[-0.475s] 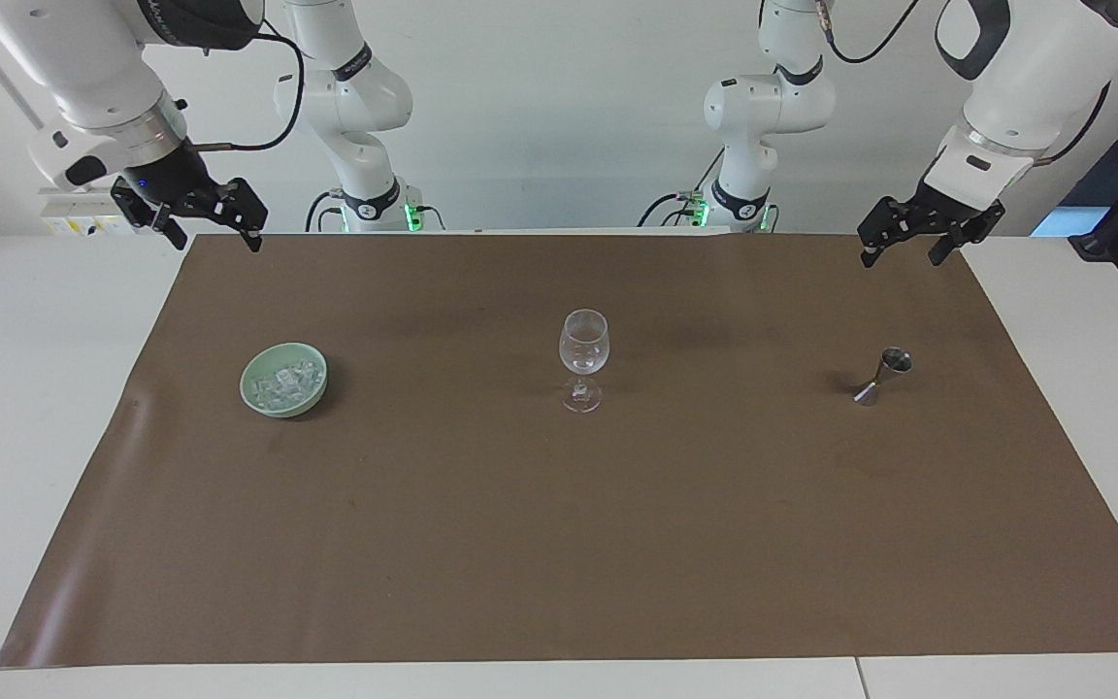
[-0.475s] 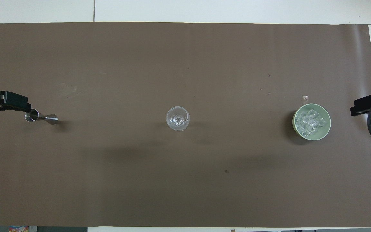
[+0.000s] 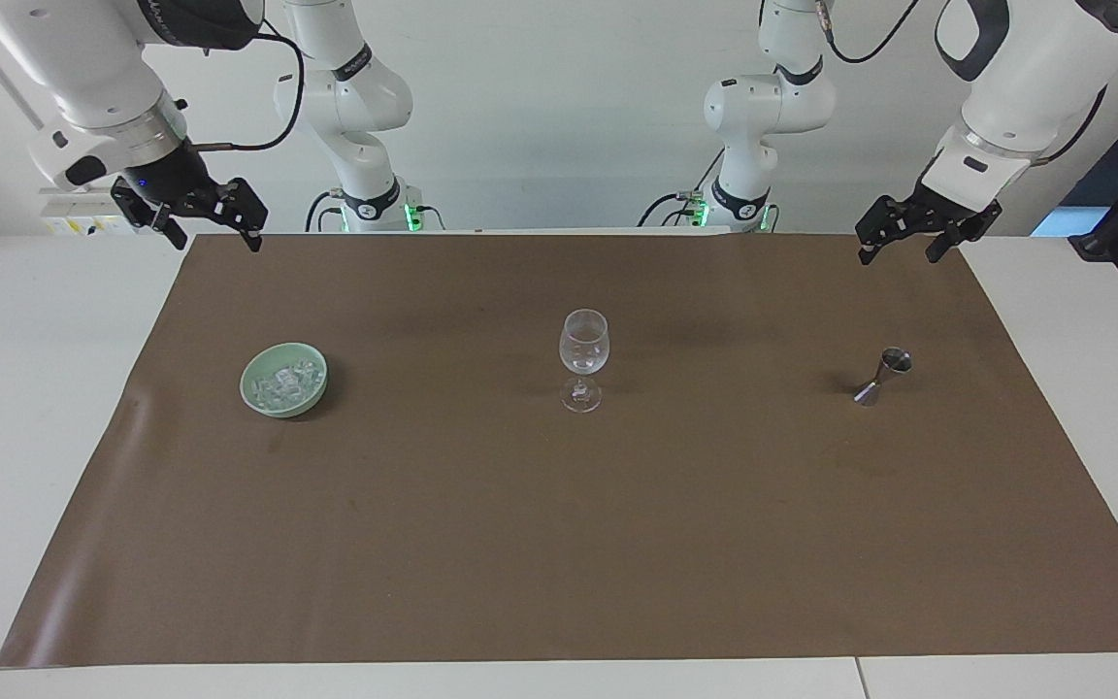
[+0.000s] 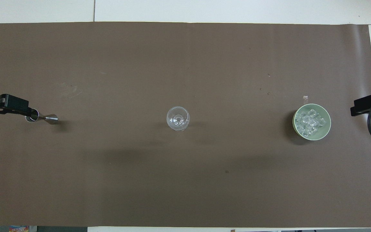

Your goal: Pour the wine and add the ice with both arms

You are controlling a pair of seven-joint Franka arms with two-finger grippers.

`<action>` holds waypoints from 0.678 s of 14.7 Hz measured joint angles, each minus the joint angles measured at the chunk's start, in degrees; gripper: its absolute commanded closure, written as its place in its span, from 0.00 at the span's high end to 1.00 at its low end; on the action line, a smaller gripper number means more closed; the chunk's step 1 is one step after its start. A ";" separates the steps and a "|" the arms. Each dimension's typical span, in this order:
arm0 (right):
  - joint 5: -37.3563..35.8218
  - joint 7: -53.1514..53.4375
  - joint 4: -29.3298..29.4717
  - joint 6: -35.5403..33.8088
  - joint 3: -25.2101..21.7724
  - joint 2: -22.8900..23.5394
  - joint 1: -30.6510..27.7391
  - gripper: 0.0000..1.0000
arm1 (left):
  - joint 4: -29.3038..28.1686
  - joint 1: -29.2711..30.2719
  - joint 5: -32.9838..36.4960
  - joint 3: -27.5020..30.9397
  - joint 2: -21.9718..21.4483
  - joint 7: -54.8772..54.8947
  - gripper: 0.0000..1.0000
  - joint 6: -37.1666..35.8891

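Ice (image 3: 287, 382), a heap of small clear glassy cubes, sits in a pale green round bowl (image 3: 258, 396) on the brown paper sheet (image 3: 559, 544) toward the right arm's end of the table. Clear stemmed wine glass (image 3: 583, 357) stands upright mid-sheet, well apart from the bowl. Small steel double-cone jigger (image 3: 883, 376) stands toward the left arm's end (upright). Left gripper (image 3: 905, 246) hangs raised over the middle of the sheet's edge at its own end, fingers spread, holding nothing. Right gripper (image 3: 208, 229) hangs raised over the middle of the edge at its end, fingers likewise spread and empty.
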 measured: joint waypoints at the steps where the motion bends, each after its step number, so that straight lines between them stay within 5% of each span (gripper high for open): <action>1: 0.00 0.00 0.00 0.00 0.00 0.00 0.00 1.00 | -0.03 0.00 0.00 0.00 -0.04 0.00 1.00 -0.12; 10: 0.00 0.00 0.00 0.00 0.00 0.00 0.00 1.00 | -1.95 0.07 0.04 0.30 -0.78 -5.71 1.00 -1.40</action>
